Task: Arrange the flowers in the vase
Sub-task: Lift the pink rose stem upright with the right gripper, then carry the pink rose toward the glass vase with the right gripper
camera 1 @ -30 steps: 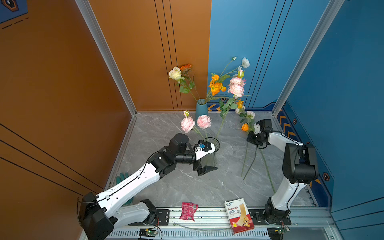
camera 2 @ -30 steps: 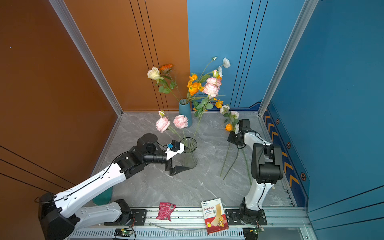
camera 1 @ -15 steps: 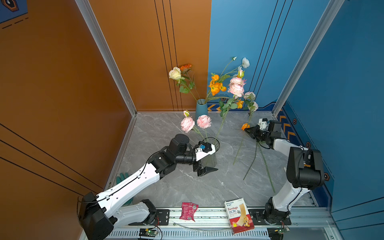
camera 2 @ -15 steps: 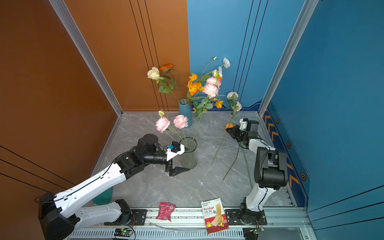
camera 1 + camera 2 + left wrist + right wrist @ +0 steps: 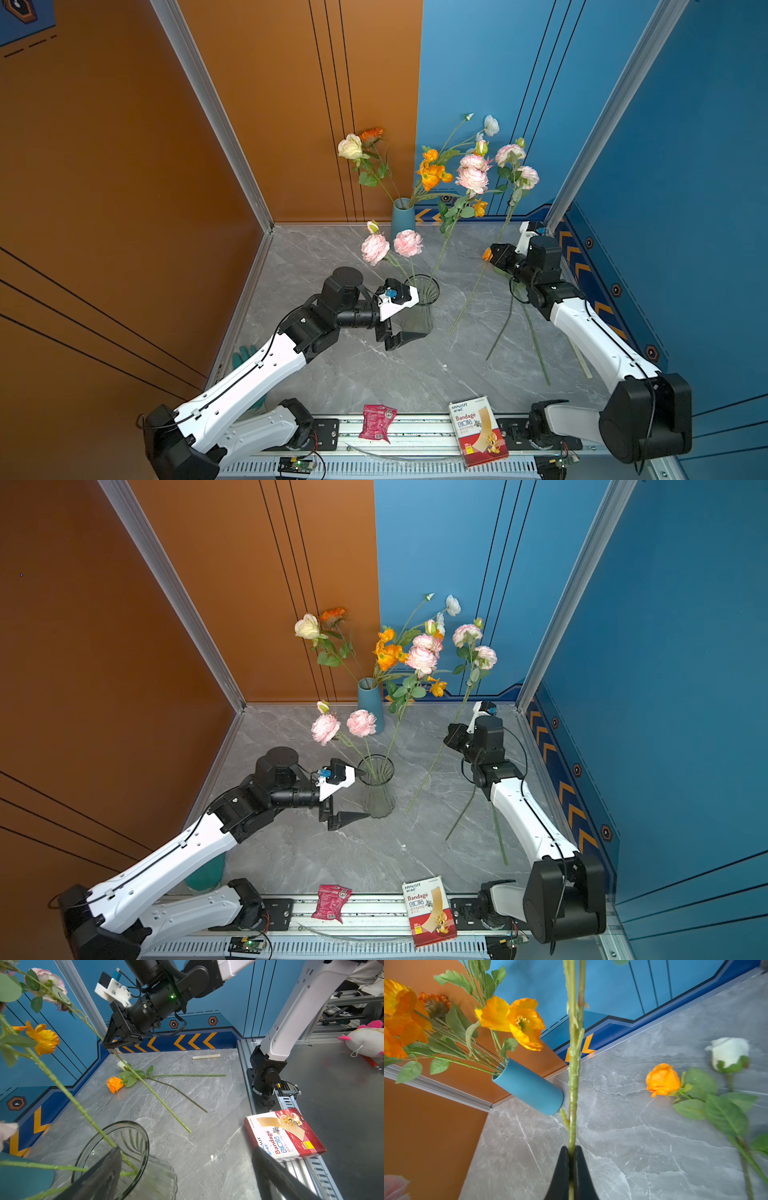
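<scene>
While the pink double-bloomed peony stem hangs tilted in the air, blooms high and cut end down near the foot of the clear fluted glass vase it belongs in, my right gripper is pinched tight on it about midway along. Whether the cut end touches the grey marble tabletop I cannot tell. I judge the step in hand is carrying this stem across. To do it well I should raise the cut end above the rim first, bring the stem nearer upright, then lower it through the mouth beside the pink peonies standing there, without dragging on their leaves. My left gripper sits just beside the glass with jaws spread wide, holding nothing. I would steady the vase wall with it, since a sideways nudge could tip light glass. A loose orange rose and a white rose lie on the table near my right arm, and a narrow blue vase of flowers stands at the back.
</scene>
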Robot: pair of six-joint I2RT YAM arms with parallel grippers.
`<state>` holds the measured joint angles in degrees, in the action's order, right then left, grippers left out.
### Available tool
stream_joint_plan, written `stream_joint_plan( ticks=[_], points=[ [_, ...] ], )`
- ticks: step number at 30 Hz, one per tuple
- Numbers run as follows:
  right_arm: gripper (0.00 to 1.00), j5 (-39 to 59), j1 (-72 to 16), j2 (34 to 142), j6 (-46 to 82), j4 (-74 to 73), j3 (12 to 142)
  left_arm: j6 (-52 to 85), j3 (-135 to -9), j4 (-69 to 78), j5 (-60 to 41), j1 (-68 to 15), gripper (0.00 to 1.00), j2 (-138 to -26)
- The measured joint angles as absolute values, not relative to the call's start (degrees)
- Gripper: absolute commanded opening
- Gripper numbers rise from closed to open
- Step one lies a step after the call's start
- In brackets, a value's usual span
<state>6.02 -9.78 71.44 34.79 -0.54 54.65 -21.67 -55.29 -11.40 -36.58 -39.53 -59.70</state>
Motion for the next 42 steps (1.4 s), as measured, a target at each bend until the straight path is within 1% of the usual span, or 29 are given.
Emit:
stream_joint_plan(
  ticks=[5,9,14,17,22,27,33,39,42],
  points=[
    [0.00,-8.56,-16.25,64.25,32.29,2.44,53.69,-21.63,-55.29,-11.42,-37.71,-36.82,0.98,-58.87],
    [0.00,-18.26,-20.60,60.14,29.78,3.38,53.56,-21.43,-55.27,-10.50,-38.30,-34.26,0.98,-57.43],
    [0.00,-27.27,-27.14,55.42,25.78,2.26,52.18,-20.25,-55.27,-7.77,-39.94,-30.52,0.98,-55.48],
    [0.00,-31.20,-31.68,54.06,22.20,-0.82,52.16,-19.44,-55.27,-6.39,-41.04,-28.56,0.98,-55.37],
    [0.00,-33.15,-39.05,54.15,13.82,-9.30,52.56,-18.13,-55.27,-5.04,-42.39,-26.46,0.98,-55.40],
    [0.00,-32.60,-45.84,57.10,5.96,-17.30,57.23,-17.52,-55.27,-4.19,-43.00,-26.02,0.98,-55.72],
    [0.00,-30.22,-47.53,60.99,2.02,-22.06,63.77,-17.06,-55.27,-4.01,-43.59,-25.87,0.98,-56.51],
    [0.00,-28.49,-48.03,65.28,-1.56,-29.41,63.66,-16.86,-55.24,-4.01,-43.86,-25.87,0.98,-56.64],
    [0.00,-27.09,-48.34,67.85,-4.16,-35.48,60.93,-16.86,-55.27,-4.01,-43.94,-25.87,0.98,-56.64]
  ],
)
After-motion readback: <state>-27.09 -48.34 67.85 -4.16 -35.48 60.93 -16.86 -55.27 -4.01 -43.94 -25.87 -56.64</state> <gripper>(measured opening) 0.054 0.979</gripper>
